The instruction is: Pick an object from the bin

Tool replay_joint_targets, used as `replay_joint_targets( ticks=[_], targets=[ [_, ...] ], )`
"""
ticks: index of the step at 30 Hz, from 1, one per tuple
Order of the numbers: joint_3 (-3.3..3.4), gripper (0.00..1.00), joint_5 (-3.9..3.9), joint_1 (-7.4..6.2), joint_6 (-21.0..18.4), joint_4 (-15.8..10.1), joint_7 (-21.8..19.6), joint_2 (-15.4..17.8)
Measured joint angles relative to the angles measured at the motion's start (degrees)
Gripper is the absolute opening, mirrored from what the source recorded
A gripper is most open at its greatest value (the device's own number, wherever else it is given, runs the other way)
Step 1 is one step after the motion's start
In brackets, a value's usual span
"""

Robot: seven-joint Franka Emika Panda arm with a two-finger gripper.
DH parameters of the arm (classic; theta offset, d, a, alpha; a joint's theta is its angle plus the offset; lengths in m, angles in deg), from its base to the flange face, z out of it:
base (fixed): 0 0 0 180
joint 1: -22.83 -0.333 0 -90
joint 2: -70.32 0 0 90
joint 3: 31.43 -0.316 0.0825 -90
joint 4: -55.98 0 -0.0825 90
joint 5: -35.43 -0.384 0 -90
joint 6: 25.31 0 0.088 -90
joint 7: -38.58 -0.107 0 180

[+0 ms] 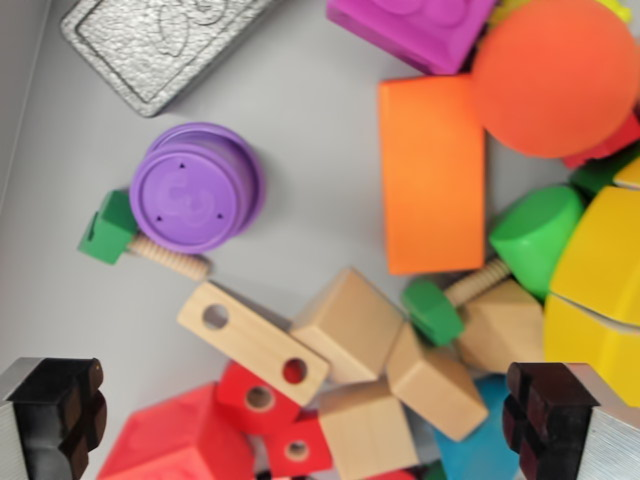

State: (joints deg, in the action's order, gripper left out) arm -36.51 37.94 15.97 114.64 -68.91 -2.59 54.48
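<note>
I look straight down into a grey bin (300, 130) full of toys. My gripper (300, 425) is open; one dark finger pad (70, 410) sits at the wrist view's lower left and the other finger (545, 410) at the lower right. Between the fingers lie several wooden blocks (350, 325), a wooden bar with two holes (250, 340) and red holed pieces (265, 400). A purple cup (195, 190) lies upside down at centre left, partly over a wooden bolt with a green head (110, 228). Nothing is held.
An orange block (432, 170) and an orange ball (555, 75) fill the upper right. A magenta brick (415, 25), yellow pieces (600, 280), a green cylinder (535, 235), a second green-headed bolt (435, 310) and a silver embossed plate (150, 40) lie around. The bin wall (15, 90) runs along the left.
</note>
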Motion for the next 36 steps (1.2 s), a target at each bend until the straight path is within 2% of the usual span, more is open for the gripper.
replay_joint_targets(
  ticks=[8,23,28,36],
  targets=[
    [-0.67,1.00,0.58,-1.49,3.2,-0.6,1.0,-2.5],
    [-1.65,1.00,2.41,-4.58,9.1,-0.7,2.6,-8.3],
    [-1.48,1.00,2.80,-5.07,11.4,-0.3,2.6,-10.8],
    [-1.21,1.00,2.98,-5.19,13.3,0.6,2.6,-11.7]
  ],
)
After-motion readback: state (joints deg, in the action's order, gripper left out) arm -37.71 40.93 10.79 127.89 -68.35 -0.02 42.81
